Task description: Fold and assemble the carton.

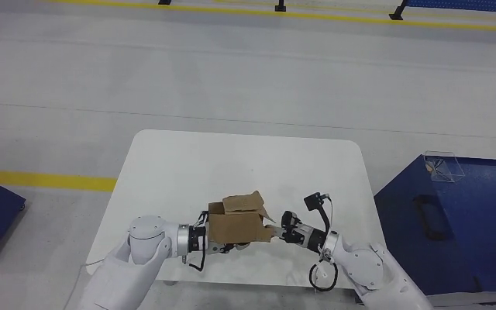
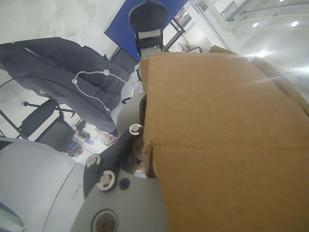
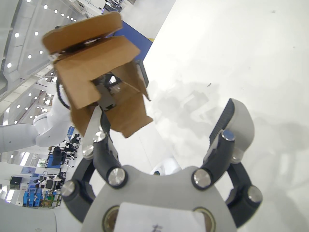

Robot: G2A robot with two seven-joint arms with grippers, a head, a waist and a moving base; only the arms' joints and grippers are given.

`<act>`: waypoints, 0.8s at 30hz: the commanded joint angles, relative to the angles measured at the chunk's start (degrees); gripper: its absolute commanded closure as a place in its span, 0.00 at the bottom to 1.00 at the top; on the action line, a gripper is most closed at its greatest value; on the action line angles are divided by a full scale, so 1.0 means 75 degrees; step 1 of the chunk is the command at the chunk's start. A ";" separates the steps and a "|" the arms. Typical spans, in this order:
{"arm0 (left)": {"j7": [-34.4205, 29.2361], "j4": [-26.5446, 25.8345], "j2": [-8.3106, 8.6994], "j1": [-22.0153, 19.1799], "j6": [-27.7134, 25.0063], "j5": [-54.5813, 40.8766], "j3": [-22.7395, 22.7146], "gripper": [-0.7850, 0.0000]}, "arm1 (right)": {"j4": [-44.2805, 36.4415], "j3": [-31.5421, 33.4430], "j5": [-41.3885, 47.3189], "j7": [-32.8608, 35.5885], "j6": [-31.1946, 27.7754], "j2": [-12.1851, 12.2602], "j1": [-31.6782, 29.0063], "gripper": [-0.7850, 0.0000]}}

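The carton looks half done: its body is squared up, but the end flaps stand loose, so closing them is left. It is held near the middle of the surface's near edge, with one wall seemingly pinched by the left claw. The right claw gapes wide and empty beside a flap. Nothing shows inside the carton except the left claw's finger.

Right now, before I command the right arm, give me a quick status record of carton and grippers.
carton: brown, part-folded, near the table edge closest to the robot
flaps: top ones standing loose, not tucked
left gripper: against the carton's left end
right gripper: open, beside the carton's right end, clamping nothing
table: white
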 commanded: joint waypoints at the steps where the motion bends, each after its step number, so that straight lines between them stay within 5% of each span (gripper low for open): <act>1: -0.0202 -0.0156 0.0036 0.0069 -0.0089 0.0068 0.0012 1.00 | 0.0081 -0.0054 -0.0027 -0.0049 0.0065 -0.0020 0.0031 0.00; 14: -0.0541 -0.0925 0.0226 0.0484 -0.0429 0.0489 0.0018 1.00 | 0.0435 -0.0643 -0.0659 -0.0716 0.0284 -0.0211 0.0309 0.00; 24: -0.0224 -0.0408 0.0232 0.0284 -0.0001 0.0109 0.0112 1.00 | -0.0528 0.0641 -0.0199 -0.1433 -0.0181 -0.0055 -0.0506 0.00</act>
